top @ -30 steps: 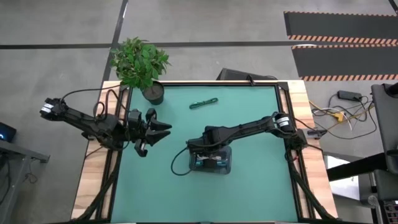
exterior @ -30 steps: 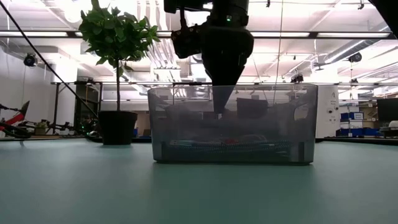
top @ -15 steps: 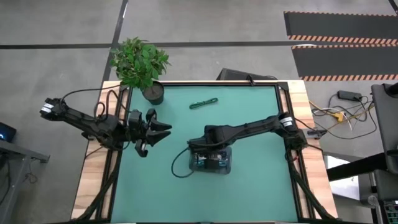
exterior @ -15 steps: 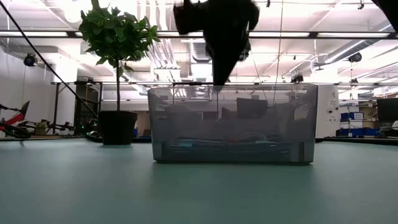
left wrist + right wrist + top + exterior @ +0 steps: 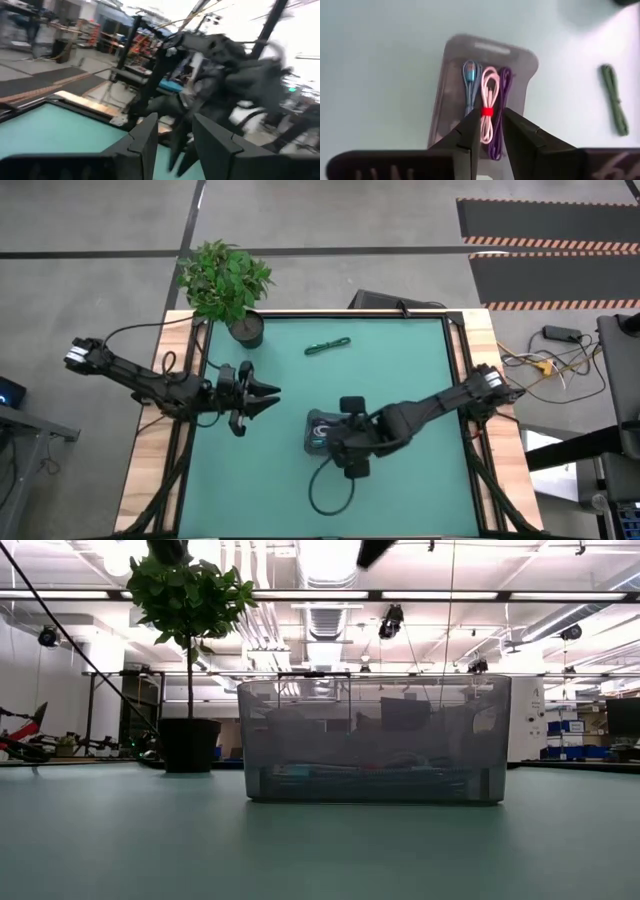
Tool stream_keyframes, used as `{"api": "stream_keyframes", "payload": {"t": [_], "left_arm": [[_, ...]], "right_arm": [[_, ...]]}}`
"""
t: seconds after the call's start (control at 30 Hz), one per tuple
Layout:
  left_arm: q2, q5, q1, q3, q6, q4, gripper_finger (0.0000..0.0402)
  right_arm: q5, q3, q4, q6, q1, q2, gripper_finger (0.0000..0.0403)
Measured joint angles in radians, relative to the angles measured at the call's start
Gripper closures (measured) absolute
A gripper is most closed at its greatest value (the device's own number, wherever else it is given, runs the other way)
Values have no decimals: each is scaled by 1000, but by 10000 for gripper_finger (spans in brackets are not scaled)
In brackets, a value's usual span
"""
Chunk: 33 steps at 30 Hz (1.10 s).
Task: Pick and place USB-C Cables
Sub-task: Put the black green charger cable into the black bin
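Our right gripper [image 5: 487, 131] hangs above tray [image 5: 451, 95], fingers slightly apart, empty. Three cables inside: blue [image 5: 469, 85], white with red tie [image 5: 489, 100], dark one [image 5: 502, 107]. Green cable [image 5: 327, 345] lies on mat, well apart. We judge work at the tray comes next. Left gripper [image 5: 268, 393] sinks, fingers apart.

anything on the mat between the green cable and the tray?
Nothing: in the high view the stretch between the green cable and the tray is bare mat. The right wrist view agrees.
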<state>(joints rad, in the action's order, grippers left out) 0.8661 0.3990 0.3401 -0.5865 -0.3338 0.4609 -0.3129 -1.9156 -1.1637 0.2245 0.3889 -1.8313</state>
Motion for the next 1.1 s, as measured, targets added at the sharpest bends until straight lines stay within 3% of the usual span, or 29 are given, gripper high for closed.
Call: {"api": "stream_keyframes", "payload": {"t": [0.27, 0.7, 0.97, 1.1], "left_arm": [[34, 30, 3, 24, -2, 0, 295], [311, 30, -3, -95, -24, -47, 295], [416, 32, -53, -241, -24, -384, 295], [448, 31, -70, -291, -7, -459, 295]], "right_arm": [[-52, 5, 79, -31, 44, 27, 339], [-74, 48, 222, -192, 81, 34, 340], [-81, 317, 552, -307, 80, 118, 340], [-81, 510, 732, -327, 74, 215, 339]]}}
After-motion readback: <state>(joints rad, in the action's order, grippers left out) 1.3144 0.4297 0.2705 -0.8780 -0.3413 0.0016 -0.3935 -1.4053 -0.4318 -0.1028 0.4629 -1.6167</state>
